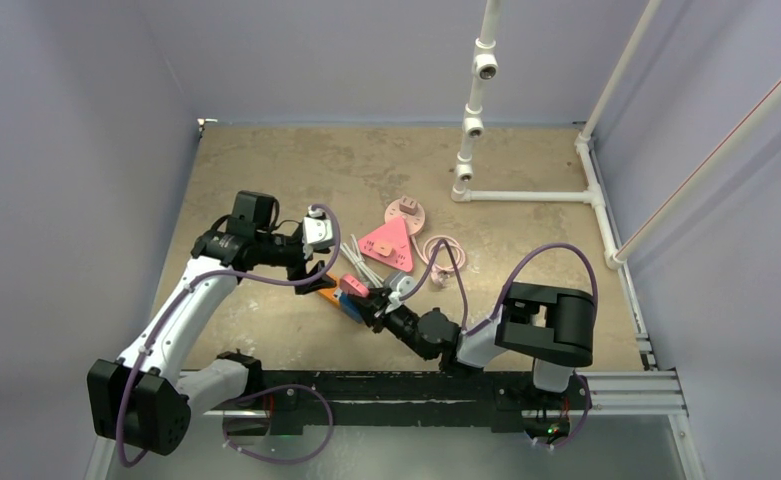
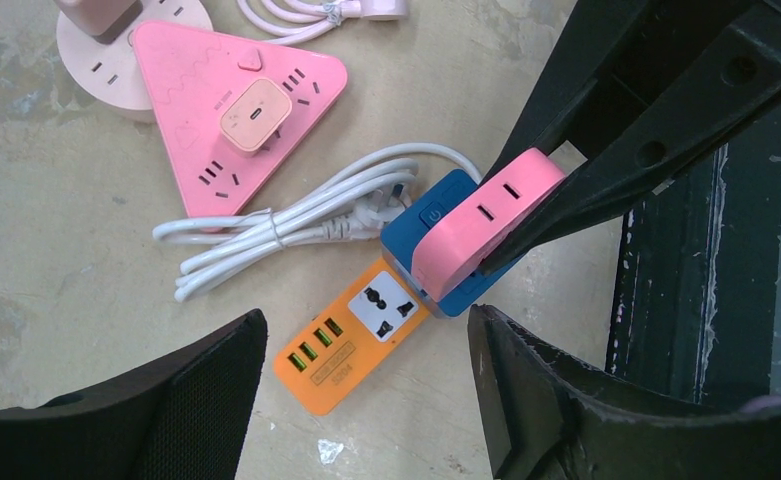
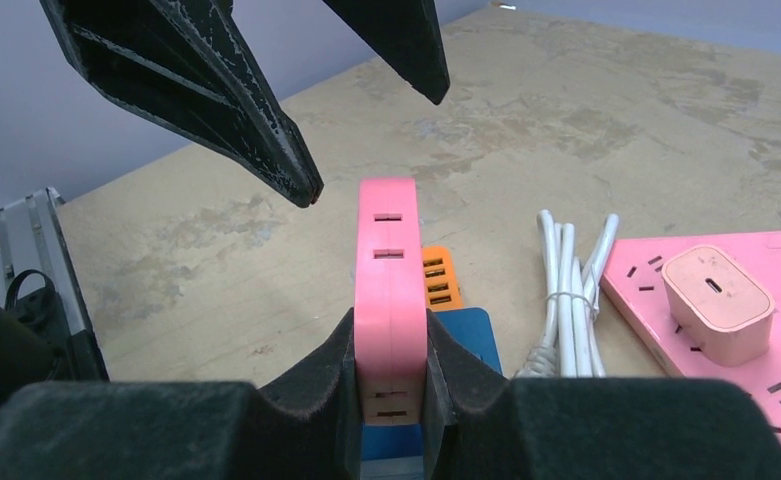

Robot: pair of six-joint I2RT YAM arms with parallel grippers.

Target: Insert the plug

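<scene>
An orange and blue power strip [image 2: 351, 345] lies flat on the table; it also shows in the top view [image 1: 338, 296]. My right gripper [image 3: 391, 335] is shut on a pink plug adapter [image 3: 390, 250] and holds it on edge over the strip's blue end [image 2: 432, 215]. I cannot tell whether the adapter's pins are in a socket. In the top view the right gripper [image 1: 374, 302] comes in from the right. My left gripper [image 2: 366, 335] is open and empty, its jaws spread above the strip's orange end [image 1: 316, 270].
A pink triangular power strip [image 2: 231, 95] with a pink charger in it lies beyond. A bundled white cable [image 2: 286, 225] sits beside the strip. A round pink strip [image 1: 406, 211], a pink cable [image 1: 444, 250] and a white pipe frame [image 1: 476, 100] are farther back.
</scene>
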